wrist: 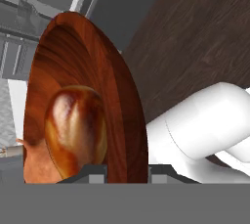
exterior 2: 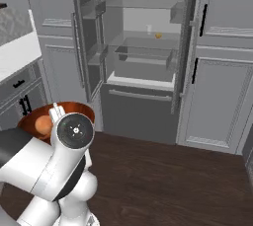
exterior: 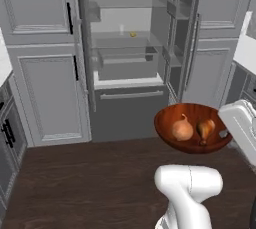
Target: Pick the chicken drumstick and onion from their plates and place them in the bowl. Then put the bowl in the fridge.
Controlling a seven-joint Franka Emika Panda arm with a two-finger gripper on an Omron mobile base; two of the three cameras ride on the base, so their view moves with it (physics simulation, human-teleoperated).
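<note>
My gripper (wrist: 128, 169) is clamped on the bowl (exterior: 192, 127) rim; the open fridge (exterior: 127, 63) lies ahead-left, beyond the carried bowl.

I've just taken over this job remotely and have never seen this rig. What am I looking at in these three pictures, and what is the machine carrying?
It is a white robot arm on a driving base, in a rendered kitchen. Two pictures come from cameras on the base, behind the arm to its left and right; the third looks along the gripper itself. The gripper is shut on the rim of the reddish-brown bowl, held in the air above the dark wood floor. Inside lie the onion and the chicken drumstick. Ahead stands the fridge, doors open, its shelves and a drawer showing. Grey cabinets flank it.
</note>
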